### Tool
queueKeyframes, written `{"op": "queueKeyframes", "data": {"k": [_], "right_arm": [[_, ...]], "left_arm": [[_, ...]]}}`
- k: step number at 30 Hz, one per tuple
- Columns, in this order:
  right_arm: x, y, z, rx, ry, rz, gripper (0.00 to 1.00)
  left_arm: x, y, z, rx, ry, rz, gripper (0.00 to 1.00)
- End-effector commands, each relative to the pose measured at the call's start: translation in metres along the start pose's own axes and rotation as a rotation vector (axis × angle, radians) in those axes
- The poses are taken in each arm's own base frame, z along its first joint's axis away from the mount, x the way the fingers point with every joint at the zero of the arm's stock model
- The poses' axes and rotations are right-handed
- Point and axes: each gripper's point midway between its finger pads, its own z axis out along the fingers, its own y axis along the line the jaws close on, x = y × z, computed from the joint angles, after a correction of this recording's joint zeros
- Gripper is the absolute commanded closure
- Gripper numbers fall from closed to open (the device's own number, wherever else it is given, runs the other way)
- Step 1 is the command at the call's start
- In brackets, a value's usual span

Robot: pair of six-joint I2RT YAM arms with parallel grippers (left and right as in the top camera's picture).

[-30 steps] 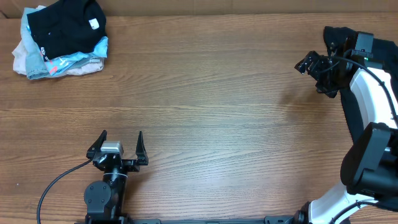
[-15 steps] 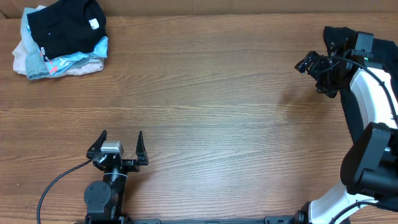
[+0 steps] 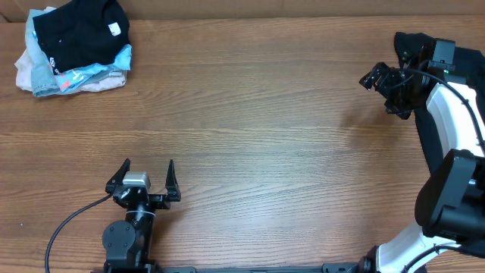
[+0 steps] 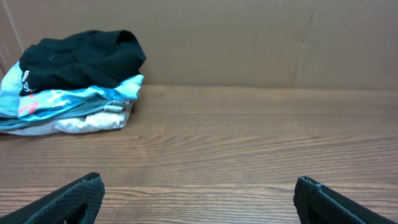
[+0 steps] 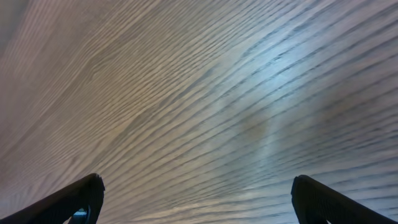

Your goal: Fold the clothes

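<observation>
the clothes (image 3: 72, 45) are sitting in a bunched pile at the far left corner of the bench (image 3: 265, 136), black tee (image 3: 76, 30) on top. left fingers (image 4: 74, 196) are hanging wide apart at the near edge, holding nothing. right fingers (image 5: 68, 202) are gaping empty too, way off at the far right. my worry: grabbing the black one is likely dragging the blue and white stuff (image 4: 81, 98) under it along, or pinching two layers, since it's all crumpled together.
</observation>
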Motion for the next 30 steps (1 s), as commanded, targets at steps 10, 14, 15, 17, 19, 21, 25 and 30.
{"op": "queueKeyframes", "data": {"k": [10,14,15,17,19,21,25,30], "right_arm": [[0.014,-0.016,0.020,0.092,-0.006,-0.033,0.00],[0.026,-0.011,0.038,0.063,-0.038,-0.076,0.00],[0.027,-0.009,0.038,0.051,-0.051,-0.084,0.00],[0.027,0.000,0.030,0.008,-0.090,-0.104,0.00],[0.025,0.008,0.016,-0.016,-0.125,-0.117,0.00],[0.025,0.015,-0.001,-0.032,-0.160,-0.131,0.00],[0.033,0.017,-0.027,-0.035,-0.215,-0.193,0.00],[0.046,0.018,-0.046,-0.074,-0.331,-0.276,0.00]], "left_arm": [[-0.001,0.003,0.000,-0.016,-0.007,-0.021,0.00],[-0.001,0.003,0.000,-0.016,-0.008,-0.021,0.00],[-0.001,0.003,0.000,-0.016,-0.008,-0.021,0.00],[-0.001,0.003,0.000,-0.016,-0.007,-0.021,0.00],[-0.001,0.003,0.000,-0.016,-0.007,-0.021,0.00],[-0.001,0.003,0.000,-0.016,-0.008,-0.021,0.00],[-0.001,0.003,0.000,-0.016,-0.007,-0.021,0.00],[-0.001,0.003,0.000,-0.016,-0.007,-0.021,0.00]]}}
